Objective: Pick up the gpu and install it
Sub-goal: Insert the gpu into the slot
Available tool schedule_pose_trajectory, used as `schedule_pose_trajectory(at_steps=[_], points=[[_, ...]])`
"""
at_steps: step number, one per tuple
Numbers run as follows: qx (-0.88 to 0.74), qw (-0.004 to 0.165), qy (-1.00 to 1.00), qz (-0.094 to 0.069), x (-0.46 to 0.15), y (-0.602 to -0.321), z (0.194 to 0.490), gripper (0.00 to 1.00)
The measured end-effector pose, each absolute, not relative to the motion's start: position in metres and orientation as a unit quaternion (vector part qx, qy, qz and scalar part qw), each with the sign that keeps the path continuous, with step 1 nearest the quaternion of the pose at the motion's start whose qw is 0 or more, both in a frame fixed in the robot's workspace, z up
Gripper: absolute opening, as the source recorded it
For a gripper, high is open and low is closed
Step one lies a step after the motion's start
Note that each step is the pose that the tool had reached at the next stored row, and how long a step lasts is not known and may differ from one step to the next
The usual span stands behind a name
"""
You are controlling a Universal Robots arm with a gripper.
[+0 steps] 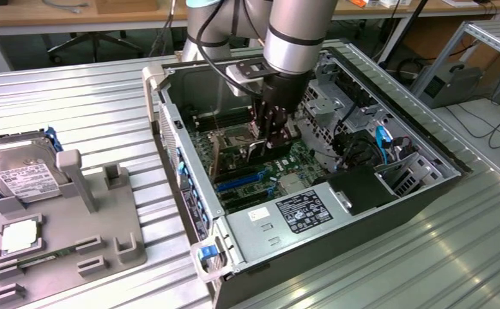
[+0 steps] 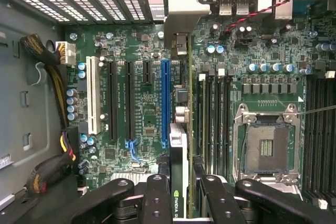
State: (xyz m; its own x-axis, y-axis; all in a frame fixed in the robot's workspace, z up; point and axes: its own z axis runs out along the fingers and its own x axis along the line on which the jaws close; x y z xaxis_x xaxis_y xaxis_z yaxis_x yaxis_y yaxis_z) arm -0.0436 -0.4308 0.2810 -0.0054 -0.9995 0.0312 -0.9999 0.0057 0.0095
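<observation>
My gripper (image 1: 271,143) reaches down into the open computer case (image 1: 421,177), over the green motherboard (image 1: 232,145). It is shut on the gpu (image 2: 178,161), a thin dark card seen edge-on between the two black fingers (image 2: 157,198). The gripper (image 2: 181,203) holds the card's near end, where a green logo shows. The card's silver bracket (image 2: 181,17) lies at the far end, against the case's rear slot openings. The card runs just beside the long blue slot (image 2: 165,103); whether it touches a slot cannot be told.
On the exterior view's left, a grey fixture (image 1: 69,241) carries a silver hard drive (image 1: 18,170) and a slim green memory stick (image 1: 48,256). Inside the case are the CPU socket (image 2: 266,148), braided cables (image 2: 50,61) and the labelled power supply (image 1: 305,211).
</observation>
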Motion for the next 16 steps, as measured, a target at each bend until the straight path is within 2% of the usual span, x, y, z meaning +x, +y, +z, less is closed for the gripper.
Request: schedule_pose_trajectory(at_steps=[16], points=[[0.705,0.015,-0.709,0.008,-0.044,-0.446,0.281,0.27]])
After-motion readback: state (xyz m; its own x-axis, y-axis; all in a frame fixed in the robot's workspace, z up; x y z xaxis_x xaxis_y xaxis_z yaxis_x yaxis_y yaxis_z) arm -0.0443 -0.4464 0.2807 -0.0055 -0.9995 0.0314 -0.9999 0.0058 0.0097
